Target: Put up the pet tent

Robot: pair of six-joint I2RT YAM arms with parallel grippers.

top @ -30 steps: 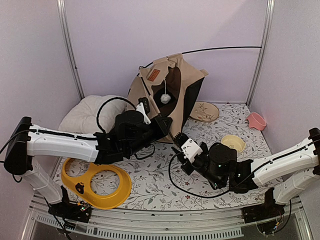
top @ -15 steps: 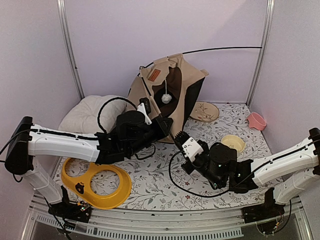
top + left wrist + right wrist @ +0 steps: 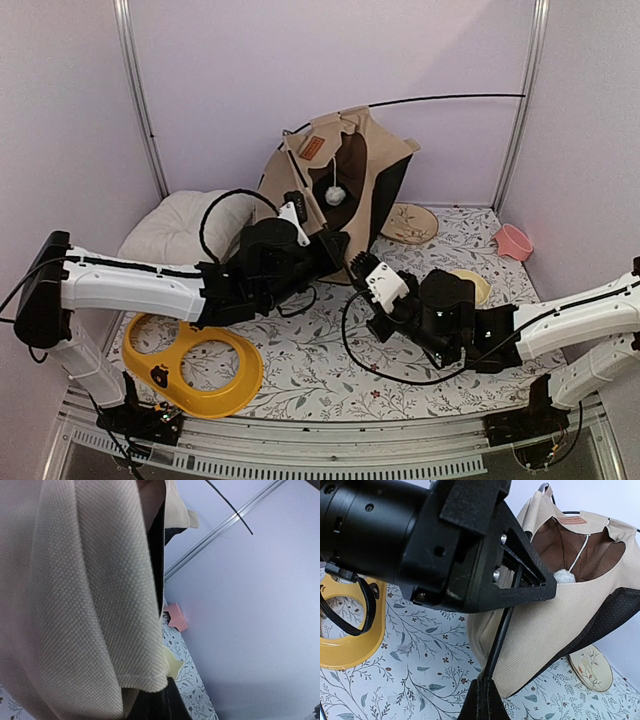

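The pet tent (image 3: 340,175) stands half raised at the back centre, beige canvas with a brown label patch (image 3: 310,148) and a white pom-pom (image 3: 334,196) hanging in its doorway. A thin black pole (image 3: 450,97) arcs from its top to the right. My left gripper (image 3: 328,248) is at the tent's lower front, shut on a black tent pole at the canvas edge (image 3: 100,605), which fills the left wrist view. My right gripper (image 3: 486,692) is shut on the same black tent pole (image 3: 501,632) at the tent's lower front corner, just under the left gripper (image 3: 540,587). The tent's canvas (image 3: 570,610) bulges behind that pole.
A white pillow (image 3: 185,228) lies at the back left. A yellow two-hole tray (image 3: 200,362) lies front left. A patterned plate (image 3: 408,222), a yellow bowl (image 3: 472,283) and a pink cup (image 3: 513,242) sit to the right. Metal frame posts (image 3: 140,100) stand at the back corners.
My right gripper has closed on the pole. My left gripper has hardly moved, and the tent stands a little more upright.
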